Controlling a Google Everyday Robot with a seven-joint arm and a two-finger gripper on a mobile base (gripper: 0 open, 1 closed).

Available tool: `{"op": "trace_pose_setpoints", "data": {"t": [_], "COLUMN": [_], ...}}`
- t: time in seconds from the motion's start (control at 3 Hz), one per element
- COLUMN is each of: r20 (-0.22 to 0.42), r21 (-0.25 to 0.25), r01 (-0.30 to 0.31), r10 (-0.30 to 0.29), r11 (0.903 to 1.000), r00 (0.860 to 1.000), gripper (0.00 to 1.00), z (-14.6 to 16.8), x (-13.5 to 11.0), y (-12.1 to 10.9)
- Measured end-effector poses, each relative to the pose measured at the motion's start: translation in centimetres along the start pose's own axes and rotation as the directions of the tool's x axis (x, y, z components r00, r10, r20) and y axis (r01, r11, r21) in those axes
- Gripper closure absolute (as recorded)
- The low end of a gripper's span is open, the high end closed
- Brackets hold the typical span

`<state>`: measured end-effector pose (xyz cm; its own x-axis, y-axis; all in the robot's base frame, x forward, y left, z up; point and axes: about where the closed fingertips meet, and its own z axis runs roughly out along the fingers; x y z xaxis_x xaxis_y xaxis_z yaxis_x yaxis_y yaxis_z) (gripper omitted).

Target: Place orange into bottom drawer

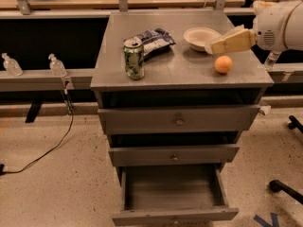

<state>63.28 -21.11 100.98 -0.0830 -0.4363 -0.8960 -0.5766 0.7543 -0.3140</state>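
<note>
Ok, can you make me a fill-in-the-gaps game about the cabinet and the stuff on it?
1. The orange sits on top of the cabinet, to the right of the green ____.
2. The bottom drawer is pulled ____.
3. The pincer hovers close to the orange, beside the white ____.

Missing words: can, open, bowl.

Dim warm light, bright on pincer (211,47) beside bowl (189,37)
</note>
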Motion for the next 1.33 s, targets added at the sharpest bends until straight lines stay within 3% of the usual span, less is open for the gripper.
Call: {"op": "trace_pose_setpoints", "data": {"t": [0.33, 0.67, 1.33], "r20": [0.050, 0.032, -0.044], "r21": [0.002, 0.030, 0.111], "r01": [-0.078, -0.163, -0.240], "r10": [0.078, 0.162, 0.246], "r11": [0.9969, 0.9861, 0.9645], "r00": [0.996, 0.986, 0.968], "gripper": [0.00, 0.00, 0.02], "z": [3.8, 7.5, 10.7], "x": [1.1, 5.1, 11.8], "y": [-0.7, -1.2, -2.6]}}
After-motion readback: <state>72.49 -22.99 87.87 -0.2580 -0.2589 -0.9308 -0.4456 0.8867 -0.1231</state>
